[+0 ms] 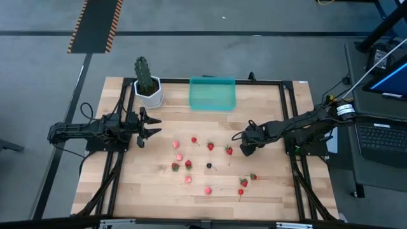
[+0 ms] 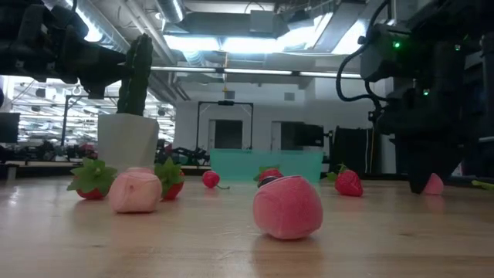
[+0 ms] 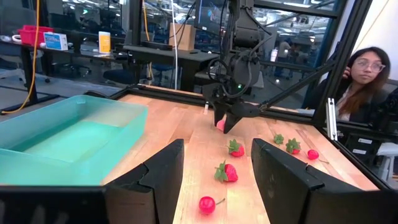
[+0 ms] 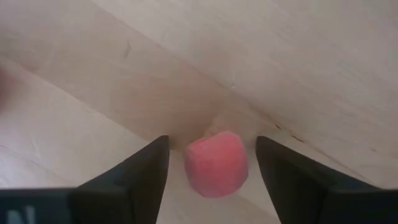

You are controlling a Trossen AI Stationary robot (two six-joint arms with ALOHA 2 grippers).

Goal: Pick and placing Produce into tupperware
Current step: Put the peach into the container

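A: Down at the table's right-centre, the right gripper (image 4: 211,171) straddles a pink berry (image 4: 216,163), jaws apart, not yet touching it.

B: Step?

A: Grasp phase, I judge. Next: close on the berry, lift, carry to the tupperware (image 1: 213,93) at the far edge.

B: Left side?

A: The left gripper (image 1: 152,125) waits above the left of the table, jaws apart, empty. Other produce (image 1: 188,165) lies scattered mid-table; tupperware looks empty.
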